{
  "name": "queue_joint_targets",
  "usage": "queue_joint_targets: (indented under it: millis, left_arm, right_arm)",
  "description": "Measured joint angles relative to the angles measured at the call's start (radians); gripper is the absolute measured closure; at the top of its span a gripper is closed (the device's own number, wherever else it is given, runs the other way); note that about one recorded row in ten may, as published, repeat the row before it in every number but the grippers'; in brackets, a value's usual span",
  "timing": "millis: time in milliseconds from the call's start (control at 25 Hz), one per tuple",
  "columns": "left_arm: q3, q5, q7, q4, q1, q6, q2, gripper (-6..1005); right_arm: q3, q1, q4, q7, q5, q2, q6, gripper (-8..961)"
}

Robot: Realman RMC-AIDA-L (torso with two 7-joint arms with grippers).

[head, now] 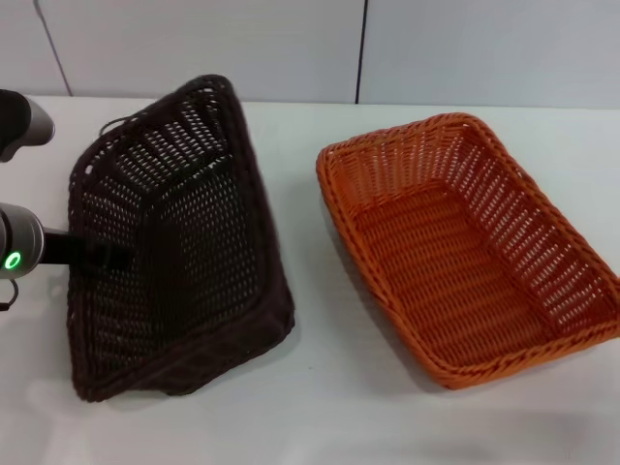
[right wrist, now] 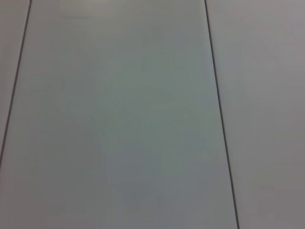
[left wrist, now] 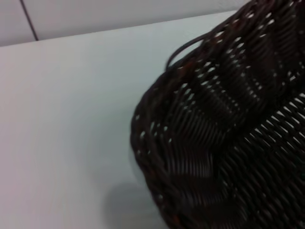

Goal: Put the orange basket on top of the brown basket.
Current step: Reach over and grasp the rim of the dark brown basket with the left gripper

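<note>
Head view: brown basket (head: 179, 242) sits on the robot's left half of the table (head: 320, 407), tipped up. Its right side is raised, the left-hand long edge is low by the table, and the opening faces toward the camera/left. Orange basket (head: 465, 242) lies flat and upright on the right half of the table, near the brown one but not touching; clear gap between them.

Left end effector (head: 102, 254) reaches in from the left and meets the brown basket at its lowered left wall/rim. Basket is tilted, but the fingers are hidden behind the weave, so can't tell for sure whether clenched or released. Left wrist view shows only a rounded corner of the brown basket up close over bare table, no fingers.

Right end effector: not visible in any view. Right wrist view shows only blank panels w/ seams; arm seems parked away from the work.

Task status (judgement): stacking not started; orange basket untouched, brown one not sitting flat.

Risks:
- Brown basket left tipped → no level base; orange basket would slide off or wedge in crooked.
- If left unsupported at this tilt, brown basket could flop and skid toward the orange one, or roll over.
- Open weave is easy to snag when pulling out; would drag the basket along.
- Orange basket's sloped sides give poor purchase; weak rim grip → slip mid-lift.
</note>
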Motion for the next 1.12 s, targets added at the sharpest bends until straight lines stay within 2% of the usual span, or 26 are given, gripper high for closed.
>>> queue_joint_targets:
  millis: [120, 480, 840, 1000, 1120]
  left_arm:
    - [-0.001, 0.001, 0.010, 0.006, -0.006, -0.011, 0.000, 249]
    - [0.006, 0.003, 0.014, -0.096, 0.023, -0.018, 0.000, 459]
    - [-0.001, -0.006, 0.066, -0.110, 0.018, -0.030, 0.000, 688]
    - [-0.028, -0.015, 0.178, -0.144, 0.007, -0.067, 0.001, 752]
    - [-0.074, -0.030, 0.279, -0.183, -0.021, -0.133, 0.001, 755]
  right_arm:
    - [0.000, 0.001, 0.000, 0.000, 0.000, 0.000, 0.001, 125]
    - [0.000, 0.010, 0.000, 0.000, 0.000, 0.000, 0.003, 125]
    - [0.001, 0.013, 0.003, -0.005, 0.001, 0.000, -0.002, 125]
    - [0.005, 0.017, 0.003, -0.004, 0.001, 0.000, -0.002, 125]
    - [0.006, 0.020, 0.003, 0.000, 0.001, -0.001, -0.003, 125]
